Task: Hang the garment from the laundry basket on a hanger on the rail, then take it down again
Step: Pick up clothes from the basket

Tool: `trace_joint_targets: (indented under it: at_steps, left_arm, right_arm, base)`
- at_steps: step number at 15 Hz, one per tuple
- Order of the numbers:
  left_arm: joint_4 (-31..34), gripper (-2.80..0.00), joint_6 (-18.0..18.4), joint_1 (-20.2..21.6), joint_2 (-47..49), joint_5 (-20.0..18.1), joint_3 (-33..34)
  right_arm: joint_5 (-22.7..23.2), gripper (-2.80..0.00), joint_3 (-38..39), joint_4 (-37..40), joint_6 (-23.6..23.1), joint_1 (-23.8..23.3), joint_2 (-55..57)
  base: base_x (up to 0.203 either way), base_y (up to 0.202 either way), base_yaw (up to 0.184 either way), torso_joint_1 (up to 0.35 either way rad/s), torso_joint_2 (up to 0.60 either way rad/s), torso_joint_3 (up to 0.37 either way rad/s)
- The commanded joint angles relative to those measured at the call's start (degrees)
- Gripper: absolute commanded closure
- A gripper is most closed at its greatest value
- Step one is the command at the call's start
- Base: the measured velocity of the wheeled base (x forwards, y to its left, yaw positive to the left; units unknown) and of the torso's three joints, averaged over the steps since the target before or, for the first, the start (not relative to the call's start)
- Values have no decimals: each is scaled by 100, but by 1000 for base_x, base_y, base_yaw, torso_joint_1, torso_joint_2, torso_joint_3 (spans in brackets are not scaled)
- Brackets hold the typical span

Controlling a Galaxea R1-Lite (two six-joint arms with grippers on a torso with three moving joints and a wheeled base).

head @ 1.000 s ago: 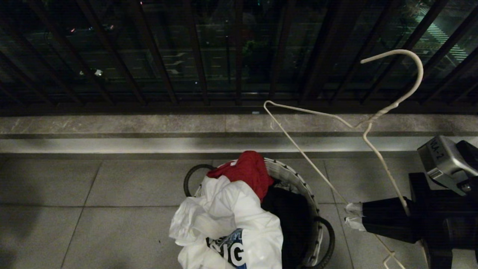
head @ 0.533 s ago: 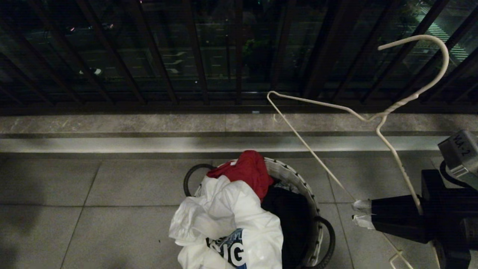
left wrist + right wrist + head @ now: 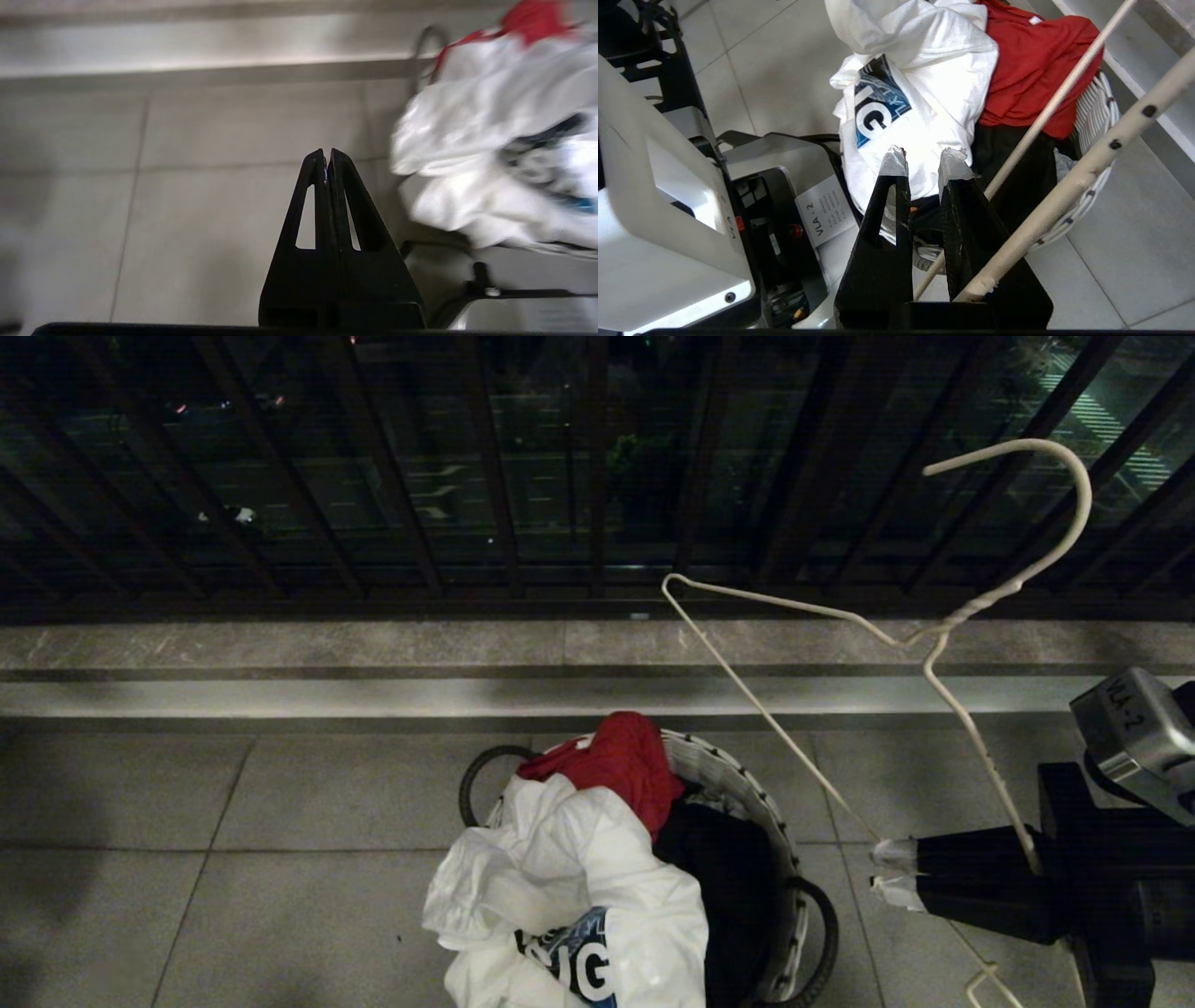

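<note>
Head view looks down on a tiled floor in front of a dark balcony railing. The laundry basket stands on the floor near the lower middle, its black loop handle showing at each side. The garment, a white T-shirt with a blue print and pale letters, lies crumpled on top of the basket and spills over its near rim. A red garment sits just behind it in the basket, and a black garment lies beside it, toward the right.

The right end effector is at the right of the basket, level, its taped fingertips pointing toward the basket. Its fingers are nearly closed on the wire of the hanger, which is gripped deep between the fingers; the tips stand a little apart. The hanger rises tilted from the grip, its hook up against the railing.

From the left wrist view, the left end effector is fully closed on nothing, over bare floor, beside the basket and apart from the T-shirt.
</note>
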Motion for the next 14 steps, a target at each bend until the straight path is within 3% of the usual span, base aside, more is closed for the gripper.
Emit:
trace_joint_targets:
  at_steps: [1, 4, 6, 10, 12, 14]
  left_arm:
    - [-15, 0, 6, -3, 742, -357, -456]
    - [-21, 0, 128, -21, 2444, -1320, -959]
    - [-15, 0, 445, -64, 3730, -1826, -1357]
    - [-42, 0, 996, -919, 5804, -2236, -2137]
    - [-100, 0, 1096, -1381, 6485, -2314, -2436]
    - [-525, 0, 958, -1655, 6923, -2342, -2442]
  right_arm:
    - [20, 0, 1, 3, -12, 5, 26]
    - [14, 0, 1, 3, -12, 5, -14]
    - [-37, 0, 1, 3, -12, 5, -14]
    - [-121, 0, -8, 3, -12, 5, 8]
    - [-121, 0, -15, -1, 3, -7, 17]
    - [-127, 0, -18, -63, 14, -28, 17]
  base:
    - [0, 0, 0, 0, 0, 0]
    - [0, 0, 0, 0, 0, 0]
    - [0, 0, 0, 0, 0, 0]
    - [0, 0, 0, 0, 0, 0]
    - [0, 0, 0, 0, 0, 0]
    - [0, 0, 0, 0, 0, 0]
